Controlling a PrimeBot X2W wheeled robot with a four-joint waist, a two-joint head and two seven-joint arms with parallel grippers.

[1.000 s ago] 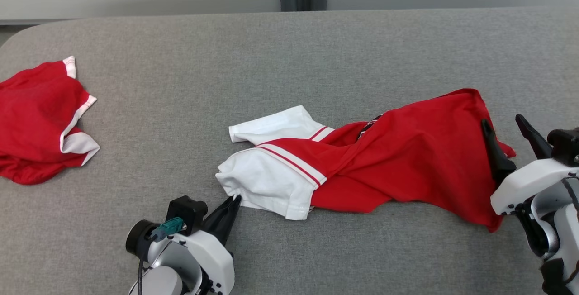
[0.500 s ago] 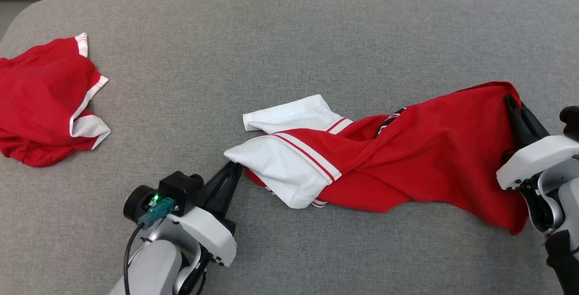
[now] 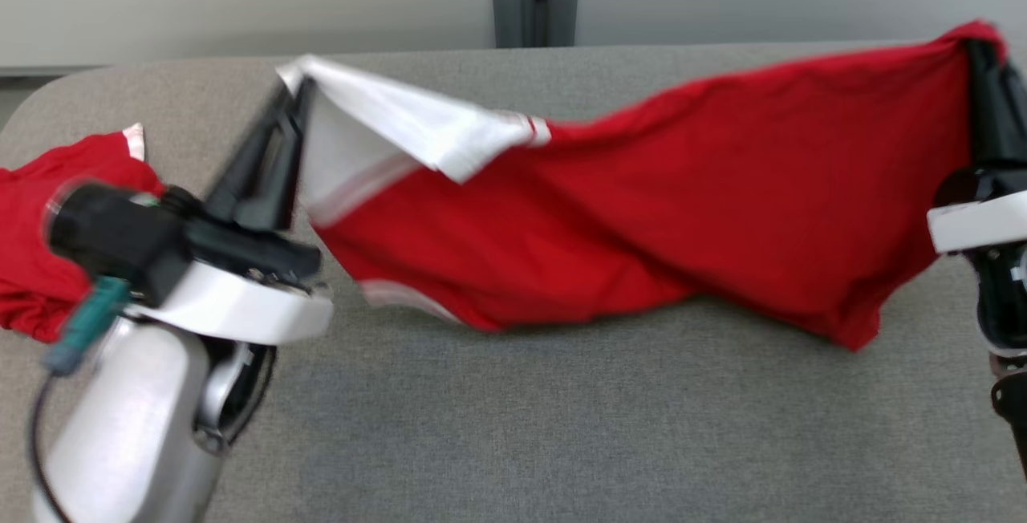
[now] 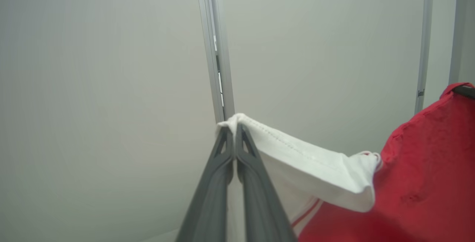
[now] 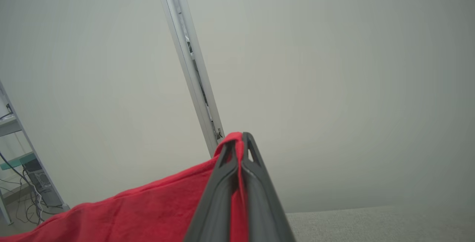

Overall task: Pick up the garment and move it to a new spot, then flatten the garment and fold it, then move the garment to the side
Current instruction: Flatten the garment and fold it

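The garment (image 3: 642, 210), a red shirt with white sleeves, hangs stretched between the two grippers above the grey table (image 3: 562, 427), and the step in hand looks like carrying it to a new spot. To do that well, both arms should travel together at one height and with the same spacing. That way the cloth neither sags into a heap nor gets pulled out of a pinch. The twist through its middle wants shaking out before it is laid down, and the landing place should be well apart from the second shirt (image 3: 32, 210) lying on the table beyond the left arm. The left gripper (image 3: 290, 94) is clenched on the hemmed white sleeve edge, which pokes out just past its fingertips (image 4: 226, 138) and falls away to their right in the left wrist view. The right gripper (image 5: 241, 138) is clamped on a red corner that shows just above its tips, the rest dropping away to their left in the right wrist view. The lowest fold hangs well below both pairs of tips, near the table; whether it touches I cannot tell.
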